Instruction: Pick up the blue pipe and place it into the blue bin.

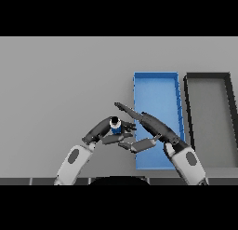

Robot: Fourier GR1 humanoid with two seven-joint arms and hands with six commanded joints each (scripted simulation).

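Your left hand [103, 131] has its fingers curled round the blue pipe [115, 125], holding it upright just left of the blue bin [155, 80]. Judge it light, stiff and smooth, so keep hold around its middle or it may slip. Your right hand [148, 126] lies with straight fingers over the bin's near left edge, holding nothing, right in your path. A dark bin [208, 76] sits just right of the blue one, on the tabletop [60, 75]

Two white forearms with grey oval insets, each ending in a dark hand, left [98, 130] and right [155, 126], with slender, segmented grey-black fingers.
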